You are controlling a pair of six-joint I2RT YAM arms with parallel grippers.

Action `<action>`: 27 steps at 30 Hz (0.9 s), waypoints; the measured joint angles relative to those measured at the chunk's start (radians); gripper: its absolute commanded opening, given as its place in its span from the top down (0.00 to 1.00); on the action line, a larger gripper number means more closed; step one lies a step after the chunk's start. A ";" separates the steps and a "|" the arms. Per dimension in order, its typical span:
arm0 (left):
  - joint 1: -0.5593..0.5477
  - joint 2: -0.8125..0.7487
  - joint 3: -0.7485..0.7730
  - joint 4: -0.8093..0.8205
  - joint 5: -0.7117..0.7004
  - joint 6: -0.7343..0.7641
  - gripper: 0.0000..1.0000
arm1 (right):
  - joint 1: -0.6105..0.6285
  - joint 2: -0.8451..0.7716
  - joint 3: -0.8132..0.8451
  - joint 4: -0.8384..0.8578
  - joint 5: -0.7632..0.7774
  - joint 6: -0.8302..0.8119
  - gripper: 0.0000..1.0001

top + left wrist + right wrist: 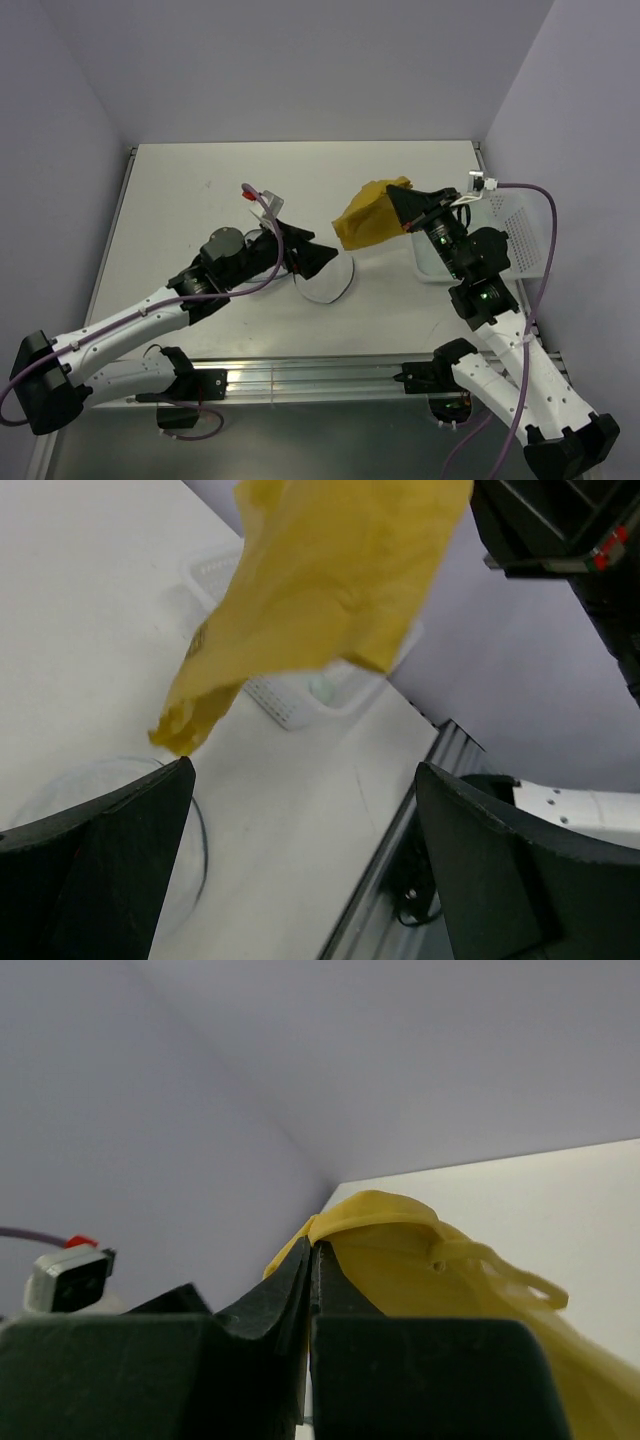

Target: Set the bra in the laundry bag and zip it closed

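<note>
The yellow bra (368,218) hangs in the air right of the table's middle, pinched at its top edge by my right gripper (400,203), which is shut on it. From the right wrist the fabric (420,1260) drapes away from the closed fingertips (312,1247). The laundry bag (327,280), a round translucent mesh shape with a thin dark rim, lies flat on the table just below and left of the bra. My left gripper (318,262) hovers over the bag's left part, open and empty. In the left wrist view the bra (320,590) dangles ahead and the bag's rim (203,832) shows beside the left finger.
A white perforated plastic basket (500,215) stands at the table's right edge, behind the right arm; it also shows behind the bra as the basket (290,695). The aluminium rail (310,380) runs along the table's near edge.
</note>
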 measured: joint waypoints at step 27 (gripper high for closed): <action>-0.099 0.029 0.066 0.004 -0.273 0.235 1.00 | 0.237 0.133 0.066 -0.066 -0.079 -0.005 0.38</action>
